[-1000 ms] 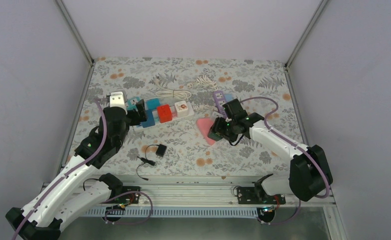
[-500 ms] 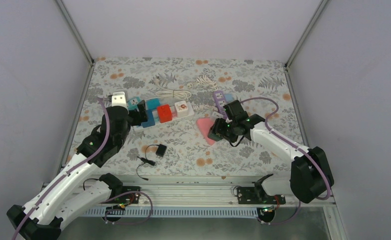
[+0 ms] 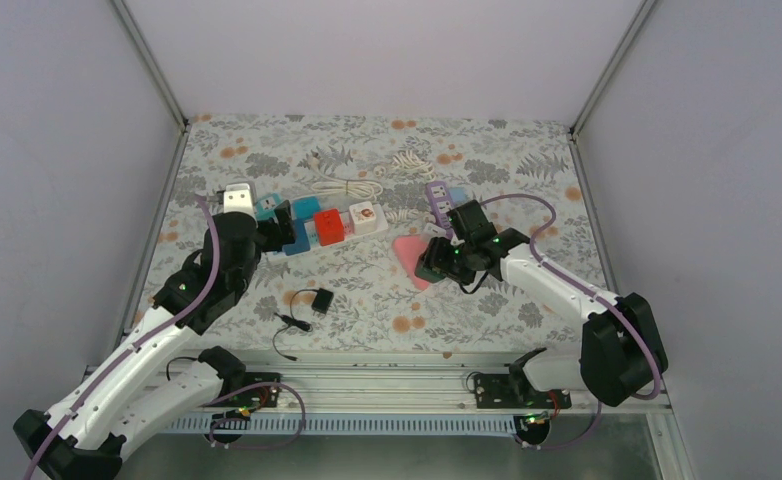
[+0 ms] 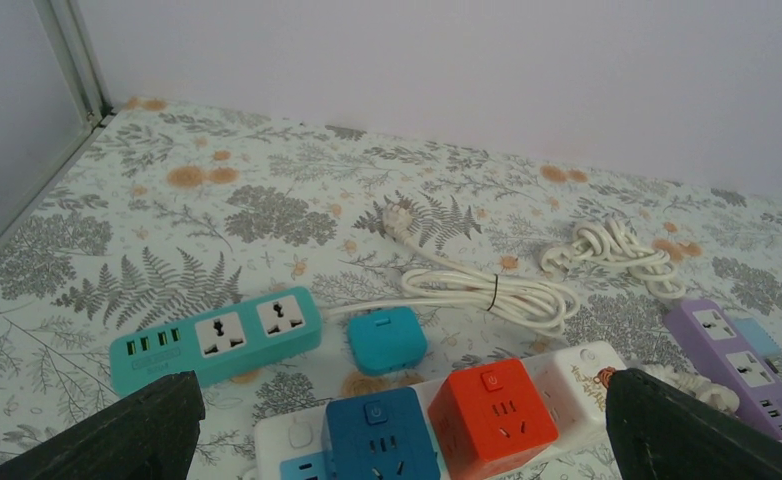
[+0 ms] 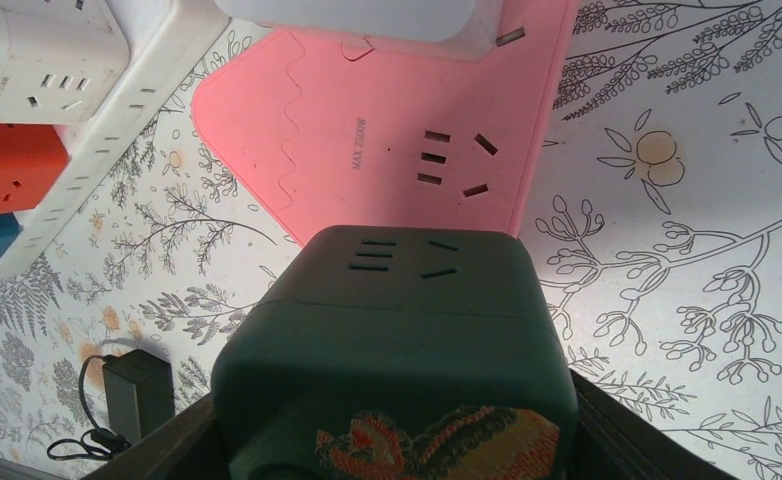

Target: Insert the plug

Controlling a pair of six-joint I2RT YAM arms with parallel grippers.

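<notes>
Nearest the arm bases, a small black power adapter with a thin black lead [image 3: 317, 300] lies alone on the floral table cloth [image 3: 487, 170]. Just beyond it, the right gripper [image 3: 435, 263] is closed part-way on a dark green cube-shaped plug adapter [image 5: 397, 310], which fills the space between its fingers. I take this cube to be the task's plug.

Over the last second almost nothing has altered. The right wrist has stayed practically still, the left arm has barely stirred, and neither gripper's spread has changed. I read that as fine lining-up, with the insertion not yet begun.

The cube hangs over the near edge of a flat pink plastic socket plate [image 5: 367, 130], whose slots lie just past it. I cannot tell whether cube and plate touch. The left gripper [image 4: 404, 395] stands fully wide and holds nothing, over a white power strip carrying blue and orange cube sockets [image 4: 487, 405].

The pink plate is printed "MAX 2500W". The green cube bears an orange-and-green patterned patch with no legible words. Farther off lie a teal power strip [image 4: 217, 340], a bundled white cable [image 4: 487, 293] and a purple power strip [image 4: 727, 345], none with readable marking.
</notes>
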